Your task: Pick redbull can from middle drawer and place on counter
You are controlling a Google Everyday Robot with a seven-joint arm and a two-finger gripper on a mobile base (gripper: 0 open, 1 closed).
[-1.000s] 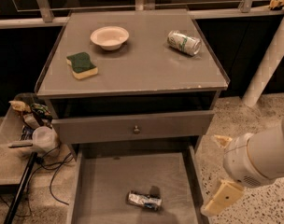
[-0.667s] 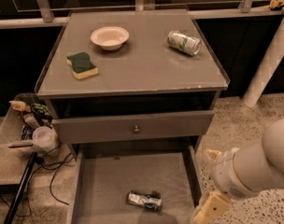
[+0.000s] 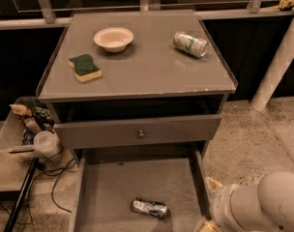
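Silver-blue, the redbull can lies on its side on the middle drawer's grey floor, just left of the gripper at the bottom edge. Beyond it, the table carries a sponge, bowl and white-and-green can. Speckled floor lies right.

A speckled pale terrazzo floor spreads around the grey cabinet. Behind it a dark wall or window runs under a pale rail with slanted metal posts. A white textured column leans at right. At left, a clear bin of clutter sits among black cables. Lighting is dim and warm. The gripper is in sight at the bottom right.
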